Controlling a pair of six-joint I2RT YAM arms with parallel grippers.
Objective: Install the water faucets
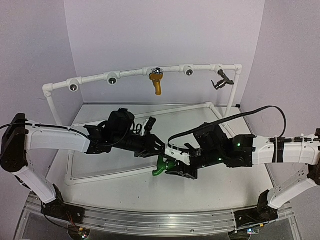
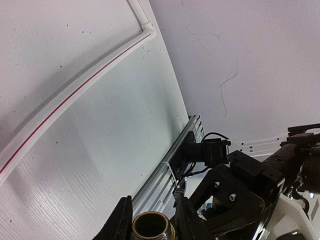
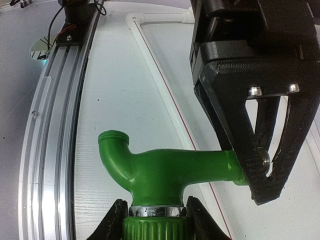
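Observation:
The green faucet (image 1: pixel 161 168) hangs over the table's middle, held between both grippers. My right gripper (image 3: pixel 155 212) is shut on its ribbed green knob, just below the silver ring, with the curved spout (image 3: pixel 112 150) pointing toward the near edge and to the left. My left gripper (image 2: pixel 152 215) is closed around the faucet's brass threaded end (image 2: pixel 152 226), and its black fingers (image 3: pixel 260 160) cover that end in the right wrist view. On the white pipe frame (image 1: pixel 135 73), the mustard-yellow faucet (image 1: pixel 157 84) hangs at the centre. The dark faucet (image 1: pixel 222 80) sits at the right end.
Three open silver-centred sockets (image 1: pixel 73 87), (image 1: pixel 113 79), (image 1: pixel 189 71) remain along the top pipe. The frame's base pipes (image 1: pixel 140 107) lie on the white table around the arms. An aluminium rail (image 1: pixel 150 220) runs along the near edge.

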